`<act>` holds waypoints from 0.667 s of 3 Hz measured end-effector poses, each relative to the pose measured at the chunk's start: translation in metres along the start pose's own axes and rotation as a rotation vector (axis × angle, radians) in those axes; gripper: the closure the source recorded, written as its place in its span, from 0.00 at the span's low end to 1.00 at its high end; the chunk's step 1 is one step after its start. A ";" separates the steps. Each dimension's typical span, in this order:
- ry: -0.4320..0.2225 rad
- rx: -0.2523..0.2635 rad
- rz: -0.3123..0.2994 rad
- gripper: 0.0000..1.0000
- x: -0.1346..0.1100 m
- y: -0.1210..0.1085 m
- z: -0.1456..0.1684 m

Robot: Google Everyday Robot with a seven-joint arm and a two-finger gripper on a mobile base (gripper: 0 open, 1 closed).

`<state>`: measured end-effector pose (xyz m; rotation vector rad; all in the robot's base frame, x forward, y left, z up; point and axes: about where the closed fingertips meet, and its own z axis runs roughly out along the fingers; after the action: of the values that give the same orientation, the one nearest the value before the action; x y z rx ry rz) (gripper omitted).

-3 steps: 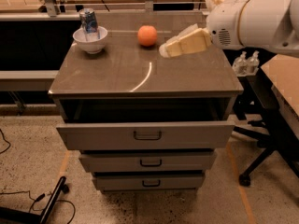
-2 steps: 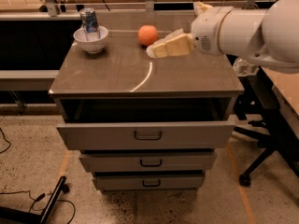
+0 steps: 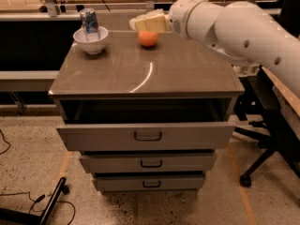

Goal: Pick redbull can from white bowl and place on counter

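The redbull can (image 3: 89,21) stands upright in the white bowl (image 3: 91,41) at the far left corner of the counter (image 3: 140,69). My gripper (image 3: 139,23) reaches in from the right on a thick white arm (image 3: 234,27). It hovers above the far edge of the counter, just over the orange fruit (image 3: 148,38), and well to the right of the bowl. It holds nothing.
The top drawer (image 3: 146,135) of the grey cabinet stands pulled out a little; two more drawers sit below it. A black chair base (image 3: 262,158) stands at the right. Cables and a dark bar (image 3: 51,205) lie on the floor at the lower left.
My gripper has swung left and toward the back of the counter, from right of the orange fruit to above it, closer to the bowl. The can, bowl and fruit have not moved.
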<state>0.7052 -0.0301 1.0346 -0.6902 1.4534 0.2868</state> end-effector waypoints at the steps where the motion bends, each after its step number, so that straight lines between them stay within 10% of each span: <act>1: -0.031 0.034 -0.017 0.00 -0.018 -0.016 0.039; 2: -0.027 -0.052 -0.048 0.00 -0.032 -0.005 0.076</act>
<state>0.7650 0.0177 1.0645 -0.7594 1.4055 0.2965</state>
